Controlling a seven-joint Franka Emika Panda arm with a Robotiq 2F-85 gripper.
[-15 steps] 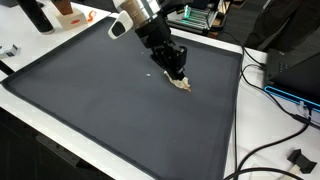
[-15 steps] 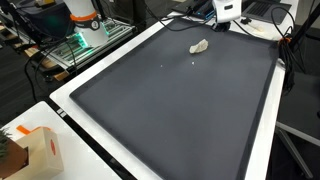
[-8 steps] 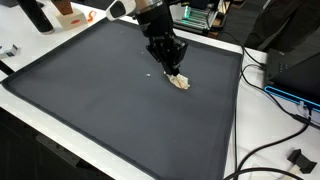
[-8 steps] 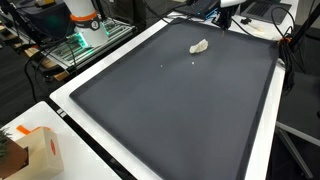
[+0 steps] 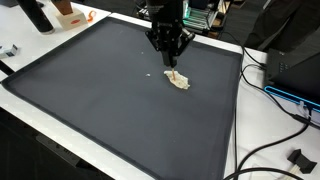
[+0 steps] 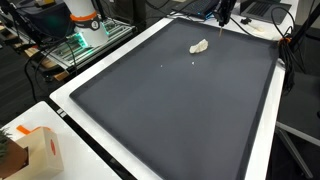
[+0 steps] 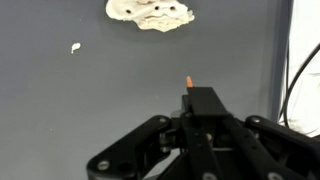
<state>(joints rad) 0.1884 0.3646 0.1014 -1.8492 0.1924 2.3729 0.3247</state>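
Note:
A pale, crumpled beige lump point(image 5: 178, 80) lies on the dark grey mat point(image 5: 90, 110), toward its far side; it also shows in the other exterior view as the lump point(image 6: 199, 46) and at the top of the wrist view as the lump point(image 7: 150, 12). My gripper point(image 5: 171, 62) hangs a little above and behind it, apart from it. In the wrist view the gripper point(image 7: 190, 90) has its jaws together, with a small orange tip point(image 7: 188, 80) sticking out between them. What that thin thing is I cannot make out. A large part of the gripper point(image 6: 221, 18) shows at the bottom edge.
A white crumb point(image 7: 75, 47) lies on the mat near the lump. Black cables point(image 5: 268, 92) and a dark box point(image 5: 300, 60) lie off the mat's edge. An orange-and-white carton point(image 6: 38, 148) stands at a near corner. Bottles and boxes point(image 5: 55, 12) crowd the far corner.
The gripper has lifted up and back higher above the mat; it was already clear of the beige lump a second ago. The lump stays on the mat where it was.

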